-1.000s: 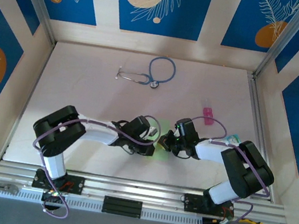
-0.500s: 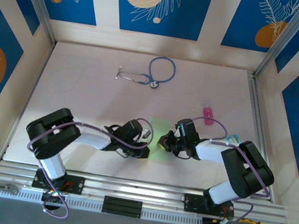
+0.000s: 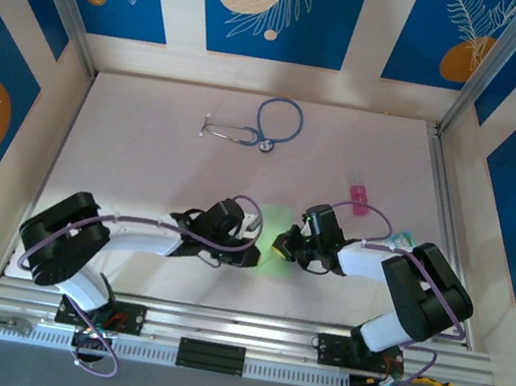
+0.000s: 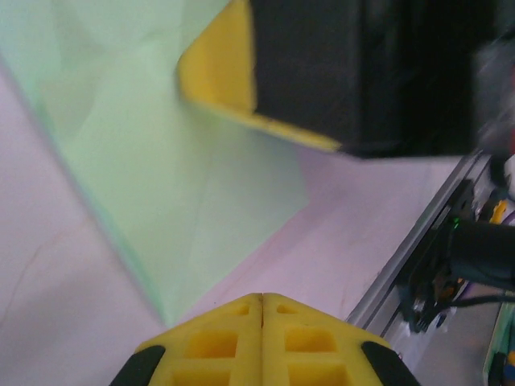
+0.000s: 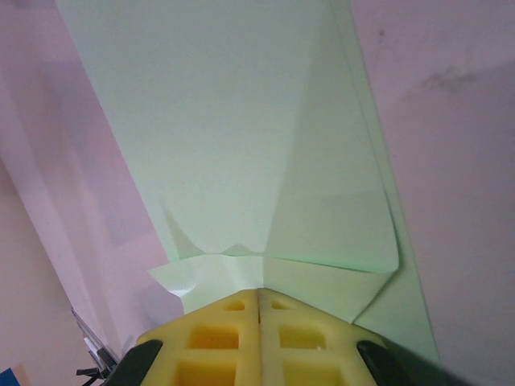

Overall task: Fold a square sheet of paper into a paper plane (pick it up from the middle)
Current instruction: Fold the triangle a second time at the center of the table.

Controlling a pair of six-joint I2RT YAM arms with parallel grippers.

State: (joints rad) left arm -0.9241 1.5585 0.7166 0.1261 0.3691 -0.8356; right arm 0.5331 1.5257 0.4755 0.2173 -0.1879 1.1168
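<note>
While the creased paper (image 5: 241, 145) is lying on the tabletop (image 3: 143, 163), the right hand (image 5: 259, 293) is resting closed with its tips at a fold, and the left hand (image 4: 262, 301), also closed, is hovering just beside the paper's corner.

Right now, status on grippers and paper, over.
Left gripper shut, just off paper. Right gripper shut, tips at its folded edge. Paper lying partly folded. Stethoscope far back, out of the way.

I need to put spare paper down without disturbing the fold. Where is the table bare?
Bare: the table left of the stethoscope, and the band between stethoscope and green paper. Crowded: near centre, where the left tool and right tool meet at the paper, and the right edge by the pink block.
</note>
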